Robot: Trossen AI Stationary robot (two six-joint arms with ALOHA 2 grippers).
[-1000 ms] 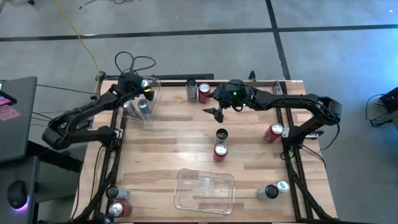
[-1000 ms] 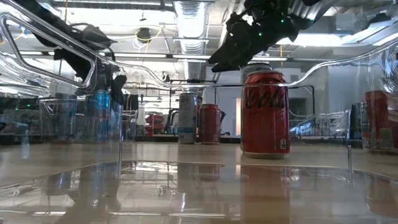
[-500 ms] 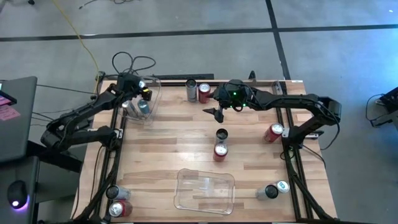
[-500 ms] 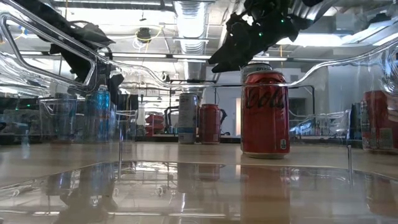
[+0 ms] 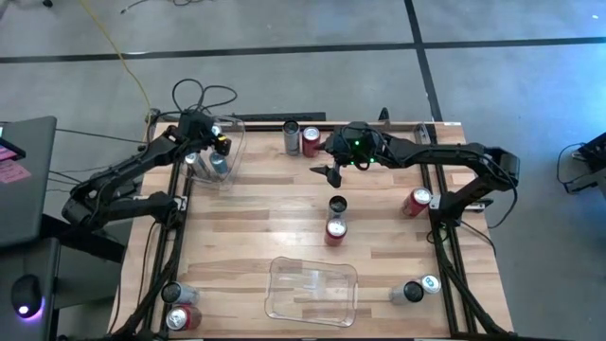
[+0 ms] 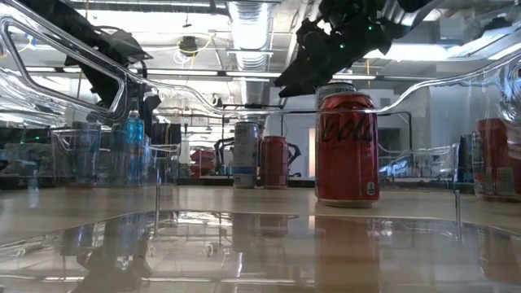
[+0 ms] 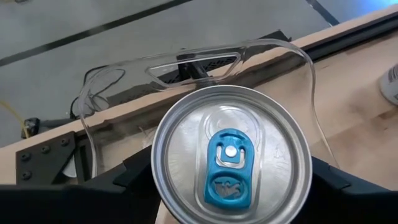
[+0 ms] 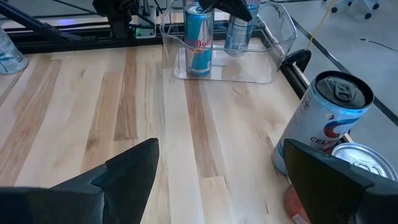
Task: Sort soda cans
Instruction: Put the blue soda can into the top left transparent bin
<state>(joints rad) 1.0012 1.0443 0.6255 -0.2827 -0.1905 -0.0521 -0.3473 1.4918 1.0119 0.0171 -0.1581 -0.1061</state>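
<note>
Left jaws grip a blue-tabbed can [image 7: 231,159]; right jaws open, empty.

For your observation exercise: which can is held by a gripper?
The blue-tabbed silver can in the left gripper, over the clear bin; the rest stand free.

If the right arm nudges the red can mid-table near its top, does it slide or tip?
Probably tips: the red can stands upright, tall and narrow. Once down, its round wall would likely roll on the smooth wooden table. Full or empty can't be told.
</note>
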